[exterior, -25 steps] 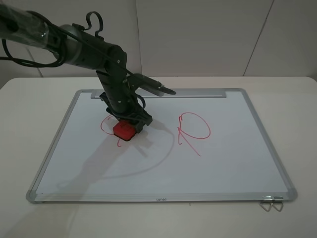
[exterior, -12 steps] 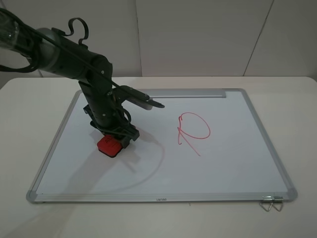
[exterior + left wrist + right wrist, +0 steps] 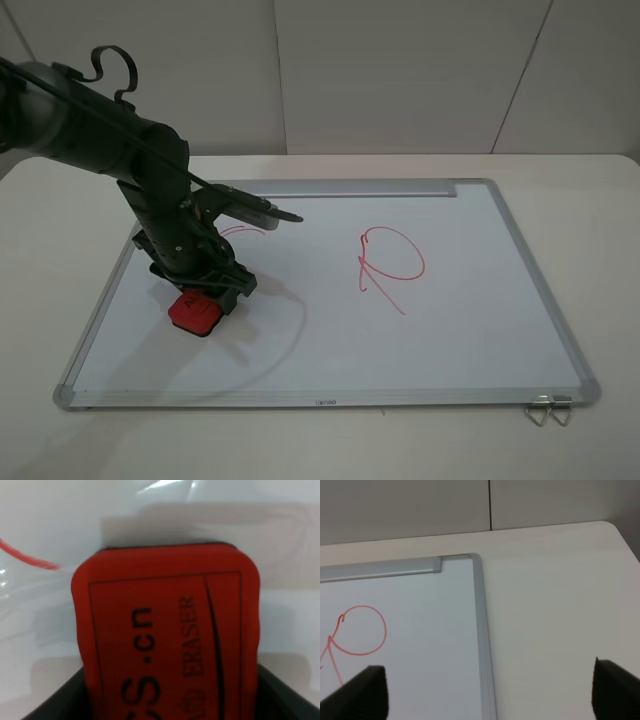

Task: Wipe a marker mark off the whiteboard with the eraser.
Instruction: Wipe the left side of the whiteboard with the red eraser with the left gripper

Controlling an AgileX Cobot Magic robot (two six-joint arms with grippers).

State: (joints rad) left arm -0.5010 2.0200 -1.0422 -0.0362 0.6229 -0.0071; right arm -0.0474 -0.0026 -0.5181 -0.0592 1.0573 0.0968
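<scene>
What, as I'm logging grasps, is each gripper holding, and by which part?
The left gripper holds the eraser, its jaws on the two long sides near one end; the other end sticks out. The right gripper, open, holds nothing.

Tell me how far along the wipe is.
Mostly done: only a short red arc of the marker mark shows on the whiteboard. In hand: the left gripper holds the red eraser flat near the board's left edge, off the arc. Left: a pass over that arc. The P-like mark looks whole.
</scene>
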